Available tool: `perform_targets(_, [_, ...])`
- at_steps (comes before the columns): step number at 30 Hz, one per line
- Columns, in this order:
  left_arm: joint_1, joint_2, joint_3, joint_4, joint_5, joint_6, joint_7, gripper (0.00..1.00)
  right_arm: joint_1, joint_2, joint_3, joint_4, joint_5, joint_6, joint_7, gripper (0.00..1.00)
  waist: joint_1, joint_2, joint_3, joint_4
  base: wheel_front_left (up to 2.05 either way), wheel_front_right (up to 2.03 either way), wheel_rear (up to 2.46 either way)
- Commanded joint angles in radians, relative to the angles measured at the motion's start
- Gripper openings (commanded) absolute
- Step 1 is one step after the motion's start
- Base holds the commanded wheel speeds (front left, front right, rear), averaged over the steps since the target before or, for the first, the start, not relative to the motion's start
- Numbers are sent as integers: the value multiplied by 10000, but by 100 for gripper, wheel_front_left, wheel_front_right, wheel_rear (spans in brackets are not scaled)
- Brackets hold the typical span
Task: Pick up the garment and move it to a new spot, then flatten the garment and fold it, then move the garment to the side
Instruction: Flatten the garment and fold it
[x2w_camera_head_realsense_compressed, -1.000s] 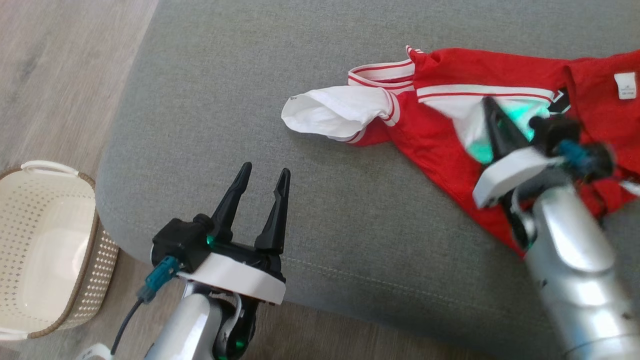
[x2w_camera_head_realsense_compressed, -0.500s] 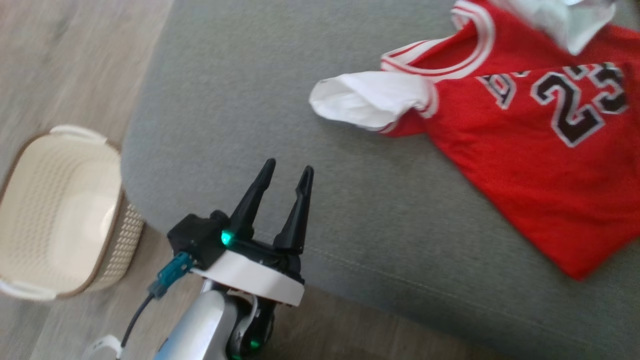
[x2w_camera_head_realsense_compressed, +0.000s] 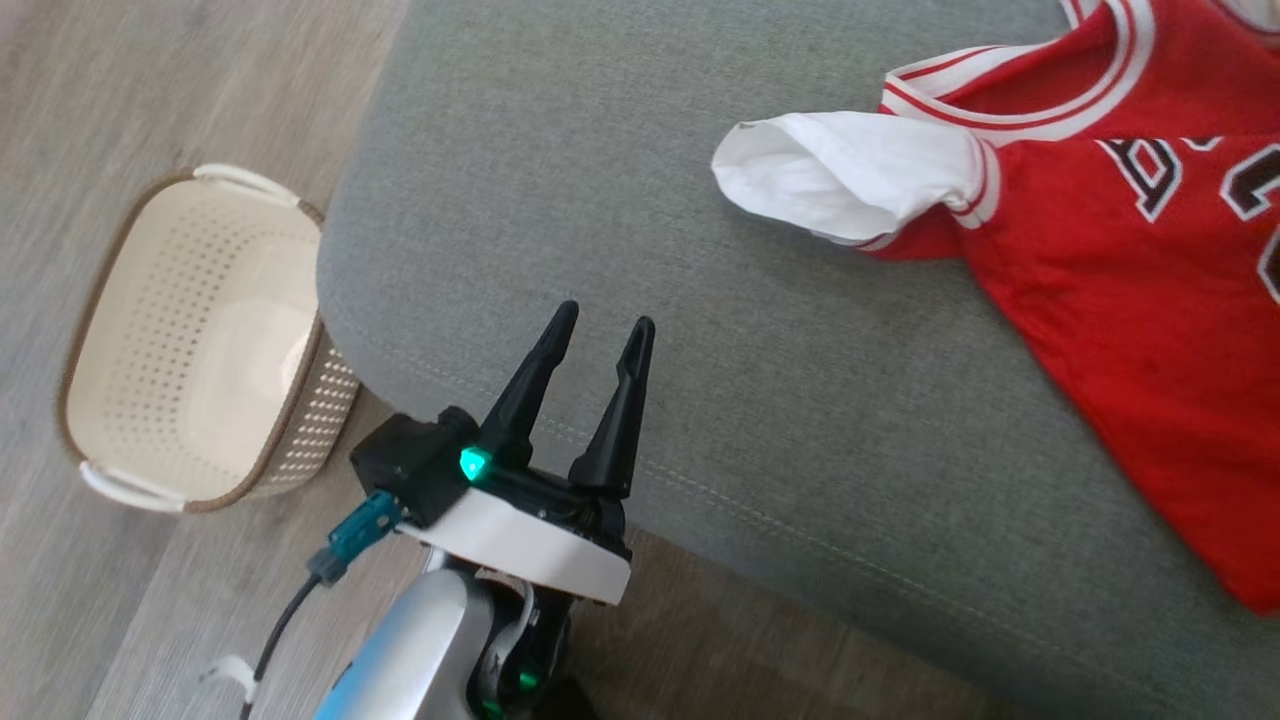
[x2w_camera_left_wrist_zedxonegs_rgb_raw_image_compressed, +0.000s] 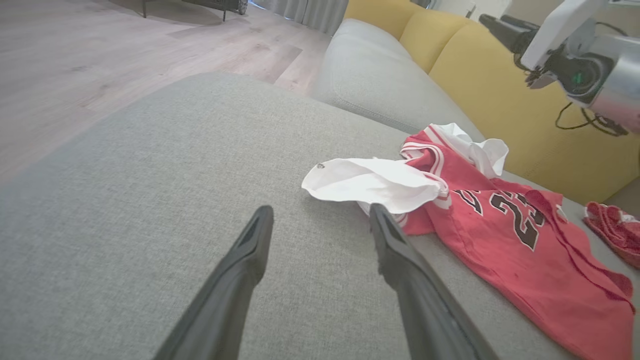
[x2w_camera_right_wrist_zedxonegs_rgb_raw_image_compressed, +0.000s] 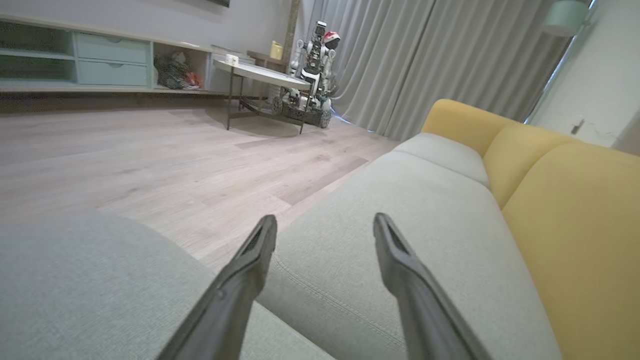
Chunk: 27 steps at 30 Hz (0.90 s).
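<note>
Grey sofa seat: red jersey was noted lying rumpled, right of the left end effector. It and the right end effector were held apart, empty. White sleeve judged best drawn outward.

I get soft, even daylight, faint shadows; head view slightly smeared, wrist views bowed at edges

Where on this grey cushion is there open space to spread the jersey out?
The widest bare patch of cushion runs from its rounded edge by the basket across to the white sleeve, ahead of the left tool. A narrower strip lies between its front edge and the jersey hem. The right side is crowded by the jersey.
</note>
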Motion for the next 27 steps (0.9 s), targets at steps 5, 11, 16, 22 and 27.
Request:
perform_targets(5, [-383,81,666,-325,267,43,-53,100,435,731,-241,148,47,67,-532,100,-1,1,-427,-657,0,0,0])
perform_targets(11, [-393,81,1096,-283,639,-7,-53,100,1235,1064,-334,-315,620,67,-621,100,-1,1,-1007,-1312,0,0,0])
perform_targets(16, [-168,81,1525,-196,1003,-77,-53,100,2636,1211,-188,-1639,1490,67,-627,100,-1,1,-1762,-2015,0,0,0])
perform_targets(22, [218,81,2002,-102,1293,-118,-53,100,4644,1294,-163,-3209,2510,67,-628,100,-1,1,-2549,-2859,0,0,0])
perform_targets(27, [496,81,2308,-44,1449,-172,-53,100,6606,1538,-293,-4722,2942,67,-629,100,-1,1,-2979,-3483,0,0,0])
